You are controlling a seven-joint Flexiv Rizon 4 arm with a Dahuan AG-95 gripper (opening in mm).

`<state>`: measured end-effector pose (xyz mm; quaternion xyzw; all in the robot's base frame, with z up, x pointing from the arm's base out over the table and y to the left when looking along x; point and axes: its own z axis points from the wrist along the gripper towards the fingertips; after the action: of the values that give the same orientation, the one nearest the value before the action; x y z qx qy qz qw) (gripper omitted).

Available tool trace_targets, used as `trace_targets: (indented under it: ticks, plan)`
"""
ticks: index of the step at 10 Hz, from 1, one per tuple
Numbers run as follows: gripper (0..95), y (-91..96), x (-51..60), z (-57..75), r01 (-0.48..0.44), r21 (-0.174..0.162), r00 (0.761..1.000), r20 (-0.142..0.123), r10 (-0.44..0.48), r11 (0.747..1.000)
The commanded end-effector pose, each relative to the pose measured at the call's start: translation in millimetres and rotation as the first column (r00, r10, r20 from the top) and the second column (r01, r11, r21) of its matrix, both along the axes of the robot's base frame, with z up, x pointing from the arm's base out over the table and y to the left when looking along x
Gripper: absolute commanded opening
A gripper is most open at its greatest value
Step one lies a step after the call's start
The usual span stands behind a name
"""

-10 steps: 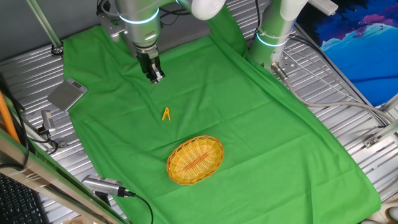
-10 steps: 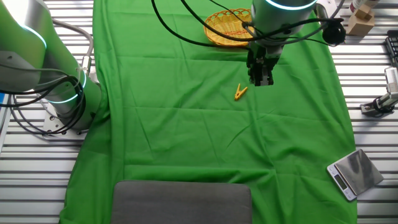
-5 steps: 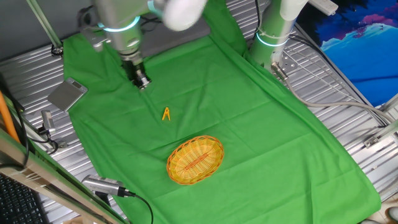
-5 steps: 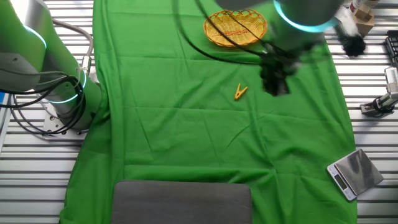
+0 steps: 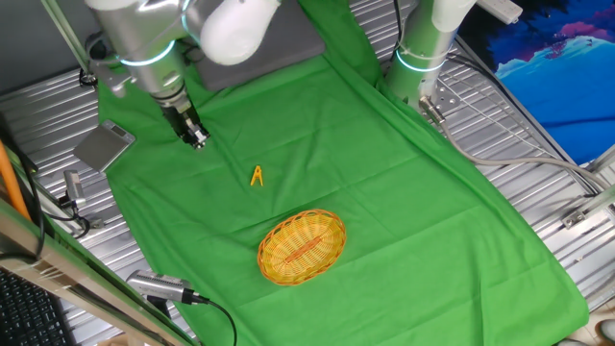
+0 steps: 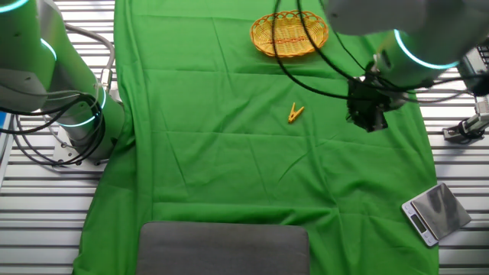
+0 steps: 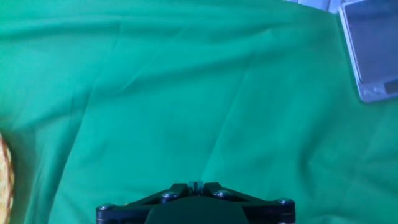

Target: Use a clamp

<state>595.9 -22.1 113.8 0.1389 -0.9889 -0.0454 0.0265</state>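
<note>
End effector [image 5: 197, 140] hangs above bare green cloth [image 5: 384, 192] near the counter [image 5: 38, 106] edge where a small silver scale [image 5: 104, 145] lies, and it grips nothing. Its fingers look drawn close together in one fixed view, but at this size I cannot tell for sure there; the hand view shows the tips closed together. It stands well apart from the clamp [image 5: 257, 176], so I judge the approach is not yet lined up for a grasp.

That clamp, a tiny yellow-orange A-shaped clip, lies flat and alone near the middle of the cloth, between the end effector and the wicker basket [image 5: 302, 247], touching neither. Lying in the open like this, it leaves room to come down on it from above.

The cloth is wrinkled and drapes over the ribbed metal counter, whose bare slats show along the edges. A second arm's base [image 5: 420, 58] stands at the far edge, beside a blue picture [image 5: 557, 67].
</note>
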Motion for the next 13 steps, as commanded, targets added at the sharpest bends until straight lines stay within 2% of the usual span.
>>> trace_targets:
  ticks: [1, 2, 4, 8, 12, 13]
  plan:
    - [0.0, 0.0, -2.0, -6.1, -0.003, 0.007, 1.000, -0.005, 0.003, 1.000]
    - [0.0, 0.4, -2.1, -9.2, -0.001, 0.022, 1.000, -0.007, 0.001, 1.000]
    - [0.0, 3.4, -3.4, -20.2, 0.011, 0.030, 1.000, -0.018, -0.010, 0.999]
    - [0.0, 24.2, -15.3, -33.6, 0.034, 0.026, 0.999, -0.018, -0.034, 0.999]
    - [0.0, 34.4, -24.6, -40.6, 0.031, 0.026, 0.999, -0.026, -0.030, 0.999]
    - [0.0, 37.2, -25.0, -41.2, 0.018, 0.023, 0.998, -0.056, -0.017, 1.000]
